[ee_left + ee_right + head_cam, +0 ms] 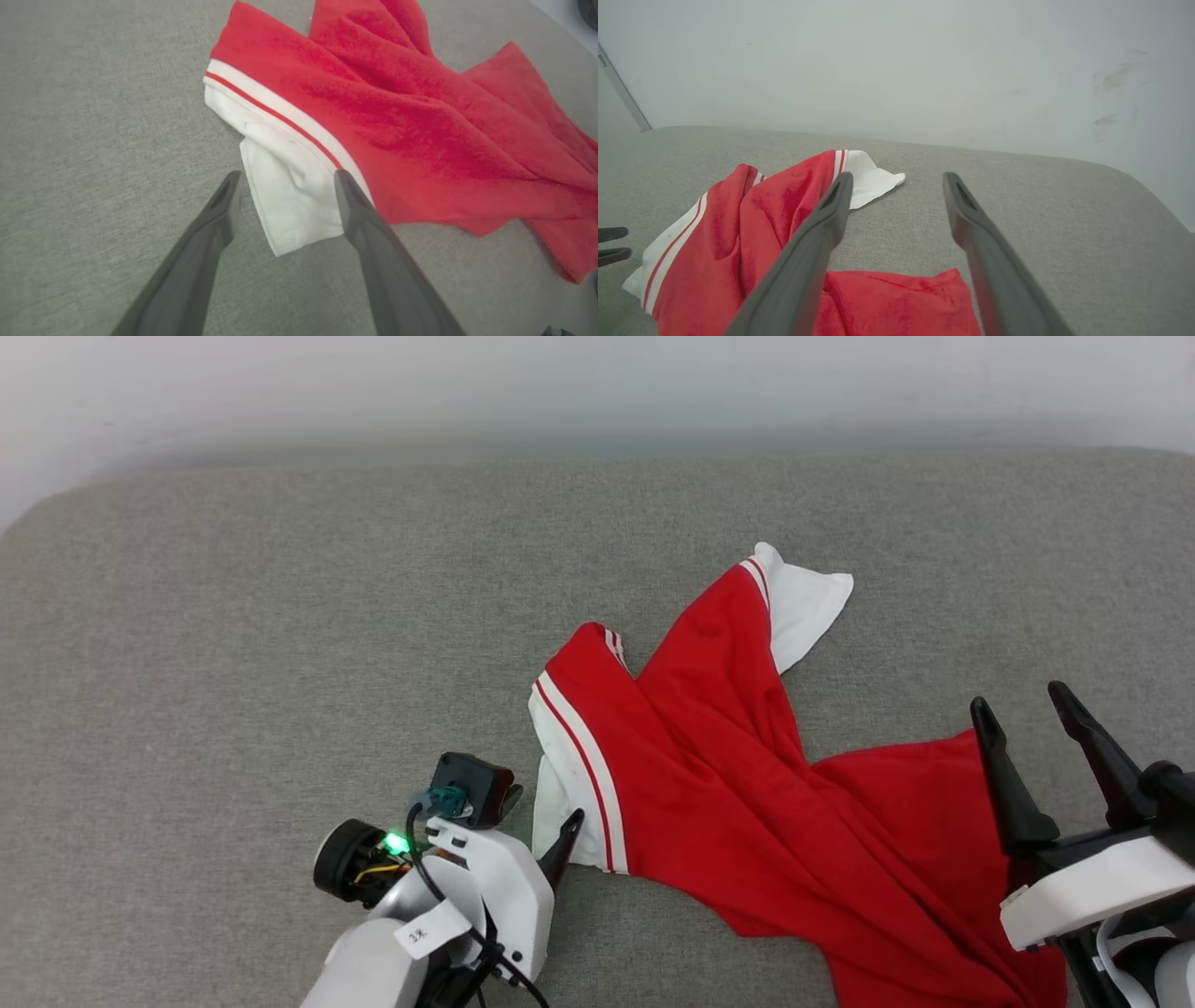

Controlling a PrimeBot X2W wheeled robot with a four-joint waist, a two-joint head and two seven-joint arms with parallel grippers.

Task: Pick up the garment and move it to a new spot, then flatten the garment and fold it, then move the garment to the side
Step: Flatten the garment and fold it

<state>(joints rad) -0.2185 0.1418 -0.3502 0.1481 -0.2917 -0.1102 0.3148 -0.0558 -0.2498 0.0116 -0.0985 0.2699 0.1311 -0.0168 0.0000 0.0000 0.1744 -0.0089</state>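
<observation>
The garment [728, 775] lies crumpled and twisted on the grey fabric surface [280, 616], red with white sleeves and red-and-white trim. No letters or number show on it. My left gripper [565, 831] is open at the near white sleeve. In the left wrist view its fingers [287, 179] stand on either side of that sleeve [289, 200], low over the fabric, with the red body [397, 107] beyond. My right gripper [1019, 700] is open above the garment's right red edge. In the right wrist view it [897, 179] points over the red cloth [784, 205] toward the far sleeve [873, 179].
A pale wall [597, 392] runs behind the grey surface, whose far edge curves down at the left corner [37, 513]. Bare grey fabric stretches to the left and behind the garment. The left gripper's fingertips [612, 242] show at the right wrist view's left edge.
</observation>
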